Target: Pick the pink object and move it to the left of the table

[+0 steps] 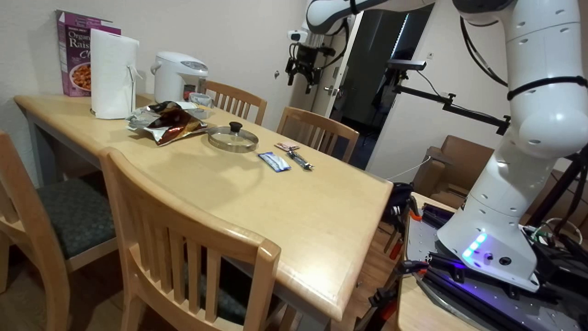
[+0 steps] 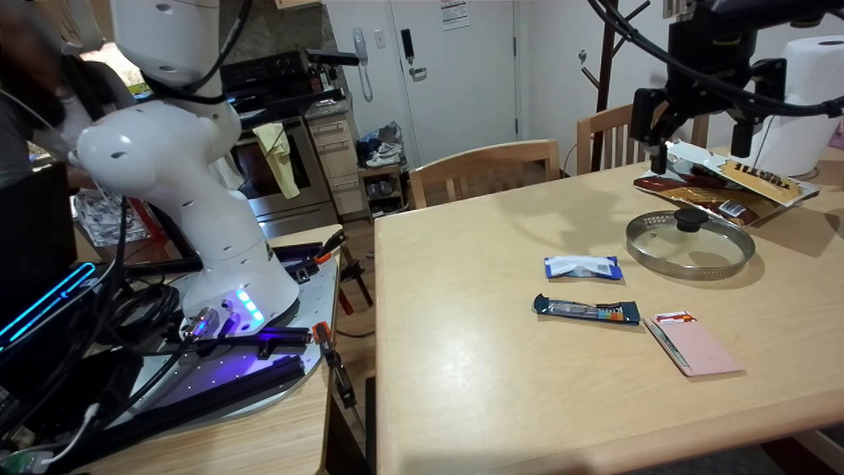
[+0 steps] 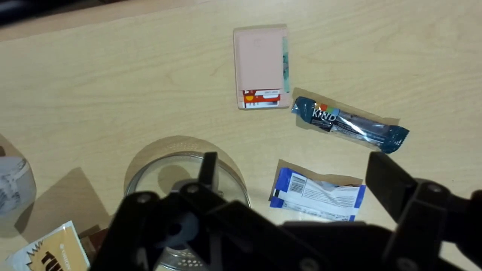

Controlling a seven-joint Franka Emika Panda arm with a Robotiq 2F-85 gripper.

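Pink cardholder (image 3: 260, 62), upper centre in the wrist view, perhaps touching the KIND bar (image 3: 348, 125), would explain the wide-jawed, empty gripper (image 3: 293, 165).

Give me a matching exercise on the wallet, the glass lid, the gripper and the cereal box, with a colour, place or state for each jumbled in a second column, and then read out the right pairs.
Column one
1. Wallet
2. Glass lid
3. Gripper
4. Cereal box

Column two
A. Purple, partly behind the paper towel roll in an exterior view
B. Open, above the table
C. Pink, with cards showing
D. Topped by a black knob

Pairs: 1-C; 2-D; 3-B; 4-A
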